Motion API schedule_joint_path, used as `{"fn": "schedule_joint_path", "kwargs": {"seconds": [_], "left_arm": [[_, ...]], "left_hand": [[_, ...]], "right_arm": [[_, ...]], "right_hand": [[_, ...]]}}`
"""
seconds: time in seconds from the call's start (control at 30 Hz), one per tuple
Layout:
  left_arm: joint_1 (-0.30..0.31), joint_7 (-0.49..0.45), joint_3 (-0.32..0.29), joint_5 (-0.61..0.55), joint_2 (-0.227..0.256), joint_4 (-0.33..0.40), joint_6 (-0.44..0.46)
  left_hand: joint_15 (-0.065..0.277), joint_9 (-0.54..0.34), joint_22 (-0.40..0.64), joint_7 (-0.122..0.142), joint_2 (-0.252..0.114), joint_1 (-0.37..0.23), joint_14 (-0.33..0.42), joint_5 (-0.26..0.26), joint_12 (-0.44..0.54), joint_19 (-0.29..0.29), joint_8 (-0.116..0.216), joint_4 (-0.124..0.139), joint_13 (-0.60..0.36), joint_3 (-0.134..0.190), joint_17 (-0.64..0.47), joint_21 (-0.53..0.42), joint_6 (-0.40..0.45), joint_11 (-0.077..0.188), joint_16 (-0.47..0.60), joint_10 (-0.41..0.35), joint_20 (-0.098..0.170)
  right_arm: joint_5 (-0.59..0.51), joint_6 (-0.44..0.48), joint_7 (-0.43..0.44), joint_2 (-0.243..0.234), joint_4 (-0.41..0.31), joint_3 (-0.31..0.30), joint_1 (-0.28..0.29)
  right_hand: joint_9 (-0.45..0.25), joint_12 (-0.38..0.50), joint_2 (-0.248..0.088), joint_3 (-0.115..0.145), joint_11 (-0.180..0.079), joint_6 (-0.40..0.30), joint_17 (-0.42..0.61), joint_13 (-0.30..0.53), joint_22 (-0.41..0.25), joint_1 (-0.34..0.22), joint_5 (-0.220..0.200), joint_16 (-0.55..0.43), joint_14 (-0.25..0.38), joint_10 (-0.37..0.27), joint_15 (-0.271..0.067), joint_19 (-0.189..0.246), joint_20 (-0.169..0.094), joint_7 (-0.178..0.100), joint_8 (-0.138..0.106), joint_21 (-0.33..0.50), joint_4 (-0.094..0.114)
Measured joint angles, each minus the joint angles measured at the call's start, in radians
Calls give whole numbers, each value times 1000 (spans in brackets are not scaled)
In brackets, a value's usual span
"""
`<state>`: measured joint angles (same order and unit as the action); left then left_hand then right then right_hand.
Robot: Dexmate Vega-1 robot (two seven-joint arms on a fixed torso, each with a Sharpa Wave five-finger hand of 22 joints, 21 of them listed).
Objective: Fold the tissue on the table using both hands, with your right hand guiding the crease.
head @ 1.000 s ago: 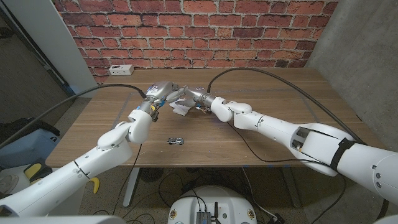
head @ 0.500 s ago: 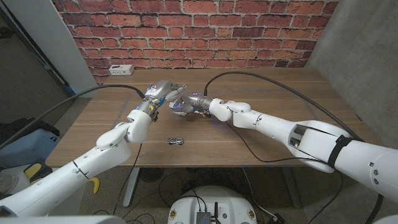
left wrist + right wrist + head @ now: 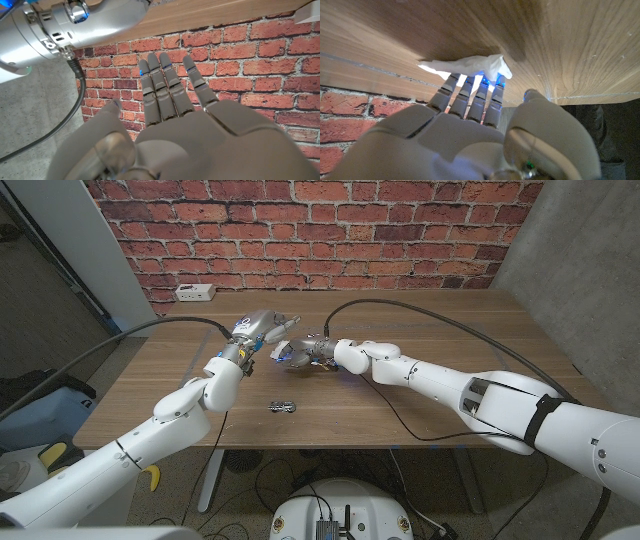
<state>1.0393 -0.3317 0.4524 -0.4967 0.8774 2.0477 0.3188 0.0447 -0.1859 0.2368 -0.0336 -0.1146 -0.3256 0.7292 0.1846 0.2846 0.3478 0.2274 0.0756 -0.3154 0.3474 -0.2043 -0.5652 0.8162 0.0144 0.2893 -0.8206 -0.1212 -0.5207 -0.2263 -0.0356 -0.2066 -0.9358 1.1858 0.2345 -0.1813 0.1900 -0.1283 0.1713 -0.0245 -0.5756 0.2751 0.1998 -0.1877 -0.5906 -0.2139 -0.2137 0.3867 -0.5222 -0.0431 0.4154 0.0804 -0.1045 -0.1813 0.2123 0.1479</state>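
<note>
- The crumpled white paper tissue (image 3: 284, 354) lies on the far middle of the brown wooden table (image 3: 410, 415), between the two hands; in the right wrist view it (image 3: 467, 65) shows as a bunched, pointed wad on the wood.
- The right hand (image 3: 310, 350) reaches in from the tissue's right side. In the right wrist view its fingers (image 3: 470, 92) run straight and side by side, their tips at the tissue's edge, the thumb set off to one side; whether it grips the tissue I cannot tell.
- The left hand (image 3: 262, 330) is just beside the tissue on its left, raised above the table. In the left wrist view its fingers (image 3: 165, 85) are stretched out straight and close together with nothing in them, pointing toward the red brick wall (image 3: 260, 60).
- The left hand's fingertips do not touch the tissue.
- A small dark metallic object (image 3: 282, 406) lies on the table nearer the robot, well apart from the tissue.
- A white power strip (image 3: 192, 291) sits at the table's far left edge, against the brick wall.
- A black cable (image 3: 400, 415) trails across the table under the right arm.
</note>
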Motion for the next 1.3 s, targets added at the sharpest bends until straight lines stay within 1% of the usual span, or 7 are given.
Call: {"fn": "schedule_joint_path", "kwargs": {"seconds": [0.23, 0.47, 0.63, 0.77, 0.93, 1.13, 1.3], "left_arm": [[1, 0, 0, 0, 1, 4, 5], [1, 2, 1, 0, 2, 8, 10], [1, 5, 4, -2, 3, 11, 10], [-1, 7, 6, -4, 3, 11, 11], [-5, 10, 9, -6, 3, 12, 9], [-12, 15, 12, -8, 4, 12, 1], [-15, 19, 13, -10, 4, 11, -4]], "left_hand": [[0, 0, -5, -7, 4, -4, 0, 2, -4, 0, 0, -3, 0, 3, 5, 0, 7, -9, -3, 2, 0], [-7, -3, -6, -27, 4, -4, 0, 5, -4, -4, 0, -9, 0, 9, 4, 0, 12, -20, -8, 2, 4], [-7, -3, -9, -40, 4, -4, 0, 8, -4, -9, 0, -14, 0, 14, 4, 0, 18, -23, -14, 3, 2], [-7, -3, -9, -42, 4, -4, 0, 12, -4, -9, 0, -15, 0, 15, 4, 0, 16, -31, -14, 2, 2], [-7, -3, -9, -47, 4, -4, 0, 12, -4, -9, -6, -18, 0, 18, 4, 0, 11, -31, -14, 2, 2], [-7, -3, -14, -47, 4, -4, 0, 12, -8, -9, -6, -18, 0, 18, 4, 0, 11, -31, -14, 2, 2], [-7, -3, -14, -47, 4, -4, 0, 12, -8, -9, -6, -18, -2, 18, 4, 0, 11, -31, -14, 2, 2]], "right_arm": [[5, 3, 11, -23, -35, -15, 17], [16, 2, 69, -64, -90, -55, 57], [26, 3, 111, -101, -144, -92, 96], [32, 11, 150, -129, -187, -120, 128], [30, 29, 192, -168, -254, -158, 179], [10, 62, 218, -199, -314, -181, 219], [-11, 88, 225, -217, -353, -192, 243]], "right_hand": [[0, -9, 4, 2, 15, 40, -14, 0, -3, 4, -8, 8, -5, 62, 2, -7, 4, -55, 5, 1, -10], [0, -9, 10, 5, 19, 63, -20, 0, 1, 9, -9, 8, -5, 83, 2, -10, 8, -75, 4, 4, -20], [0, -9, 14, 3, 23, 63, -24, 0, 2, 13, -9, 8, -5, 87, 2, -4, 13, -74, 0, 4, -25], [0, 9, 18, 7, 21, 13, -30, 0, 2, 17, -16, -2, 21, 62, 0, 5, 21, -25, -18, 6, -38], [-3, 41, 15, 47, 27, -120, -47, 3, -1, -32, -19, -22, 99, -46, -3, 51, 11, 60, -49, 19, -104], [-3, 73, -7, 121, 24, -244, -45, 13, -1, -133, -23, -44, 170, -146, -7, 78, 5, 75, -74, 28, -199], [-3, 99, -6, 145, 6, -308, -26, 25, -1, -173, -18, -62, 200, -206, -12, 94, 0, 73, -85, 32, -248]]}}
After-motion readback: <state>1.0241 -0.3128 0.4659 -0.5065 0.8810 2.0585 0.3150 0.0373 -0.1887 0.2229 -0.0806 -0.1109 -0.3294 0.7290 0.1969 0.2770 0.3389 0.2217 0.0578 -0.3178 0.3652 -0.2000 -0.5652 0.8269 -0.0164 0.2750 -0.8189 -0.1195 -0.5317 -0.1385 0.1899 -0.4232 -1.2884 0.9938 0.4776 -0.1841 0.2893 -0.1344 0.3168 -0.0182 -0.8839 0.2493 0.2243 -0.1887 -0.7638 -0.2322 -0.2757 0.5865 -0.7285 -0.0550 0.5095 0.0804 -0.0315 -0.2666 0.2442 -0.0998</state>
